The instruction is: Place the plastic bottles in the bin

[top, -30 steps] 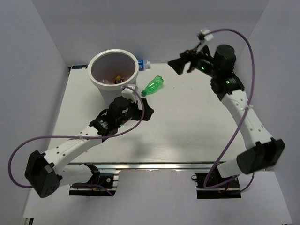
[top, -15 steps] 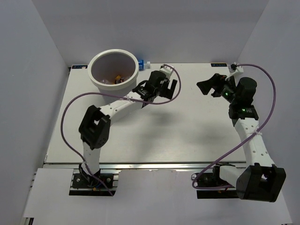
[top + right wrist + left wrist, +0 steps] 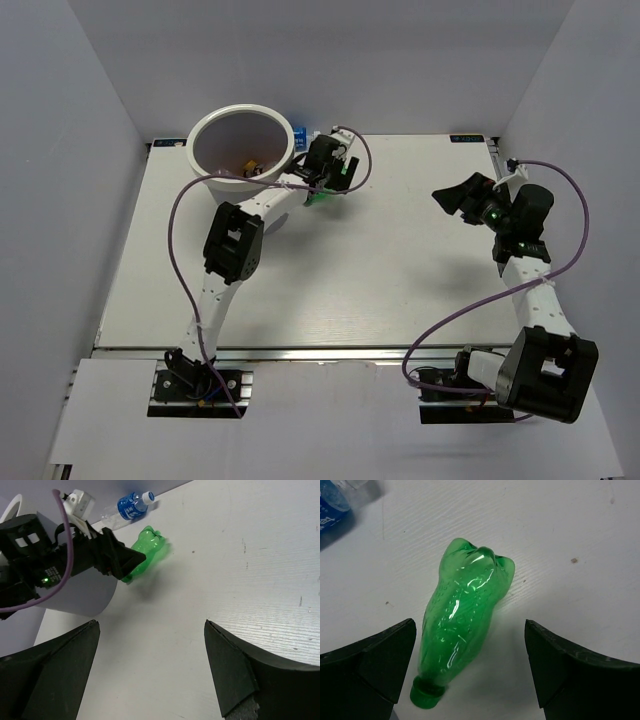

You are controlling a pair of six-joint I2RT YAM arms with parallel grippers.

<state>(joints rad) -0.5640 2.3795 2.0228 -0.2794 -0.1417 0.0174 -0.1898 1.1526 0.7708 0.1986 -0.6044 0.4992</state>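
Note:
The green bottle (image 3: 462,615) lies on its side on the white table, cap toward my left wrist camera. My left gripper (image 3: 470,672) is open just above it, one jaw on each side, not touching. In the top view the left gripper (image 3: 333,178) covers most of the green bottle (image 3: 319,197), right beside the bin (image 3: 205,172). An orange bottle (image 3: 250,166) lies inside the bin. A clear bottle with a blue label (image 3: 131,507) lies behind the green one (image 3: 148,550). My right gripper (image 3: 452,196) is open and empty over bare table (image 3: 150,672).
The bin's white outer wall (image 3: 75,597) stands close to the left of the green bottle. The blue-label bottle (image 3: 332,510) lies near the table's far edge (image 3: 400,136). Grey walls enclose the table on three sides.
My left arm has stretched far forward and its gripper now sits over the green bottle beside the bin. My right arm has drawn back and down to the table's right side.

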